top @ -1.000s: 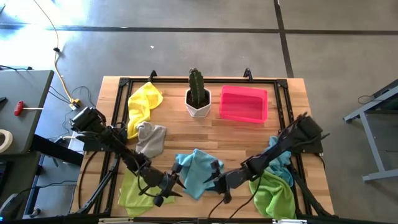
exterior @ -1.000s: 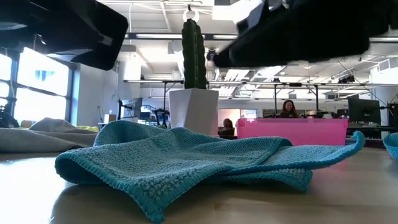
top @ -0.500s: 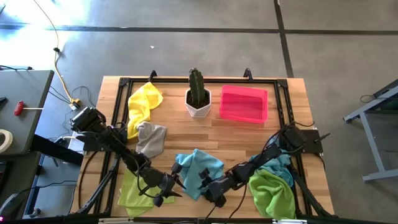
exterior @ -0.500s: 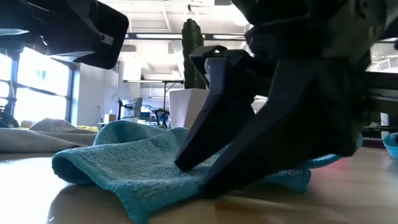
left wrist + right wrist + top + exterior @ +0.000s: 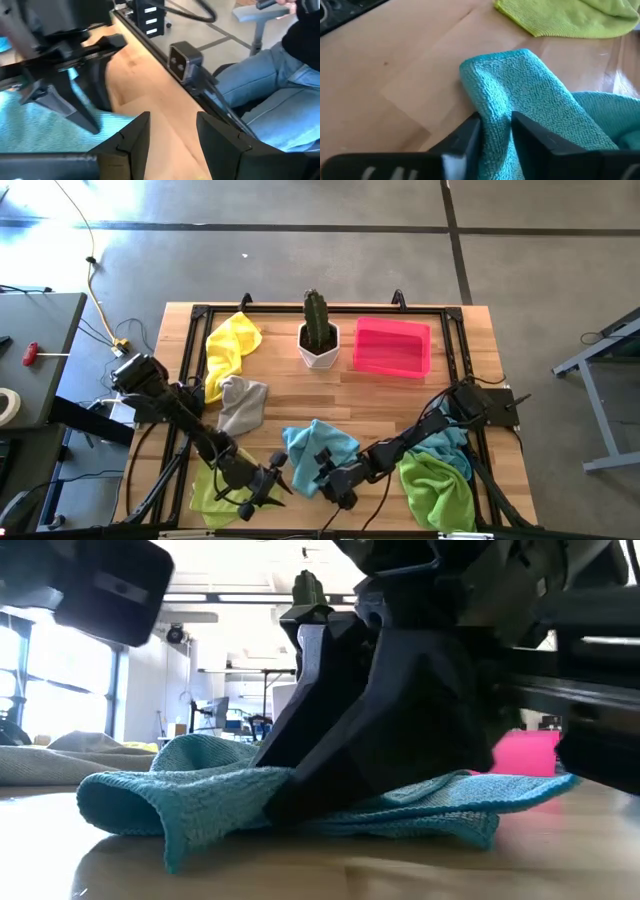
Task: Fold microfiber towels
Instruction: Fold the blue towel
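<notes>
We see the right gripper (image 5: 322, 470) low at the near edge of the wooden counter (image 5: 380, 395), its fingers closing around a raised fold of the crumpled light blue microfiber towel (image 5: 320, 452). In the right wrist view the two dark fingers (image 5: 465, 137) straddle a ridge of that blue cloth (image 5: 520, 95), so the gripper is not yet clamped on it. In the low view the same towel (image 5: 210, 795) lies bunched on the counter with the dark gripper body pressing down on its middle.

The left gripper (image 5: 272, 478) sits just beside the blue towel's left edge, over the near part of the counter, above a lime green microfiber towel (image 5: 212, 485). Its fingers (image 5: 132, 142) stand apart with bare wood between them, nothing held.

Other cloths: a plain yellow microfiber towel (image 5: 230, 345) crumpled at the far left of the counter, a grey microfiber towel (image 5: 243, 402) just below it and touching it, a second lime green microfiber towel (image 5: 435, 488) heaped at the near right, and another light blue cloth (image 5: 452, 442) under the right arm, partly hidden.

At the far edge stand a green cactus in a white faceted pot (image 5: 318, 335) and, just beside it, a rigid pink rectangular tray (image 5: 392, 346).

In the left wrist view a person's legs in blue jeans (image 5: 280, 95) show beyond the counter edge.
</notes>
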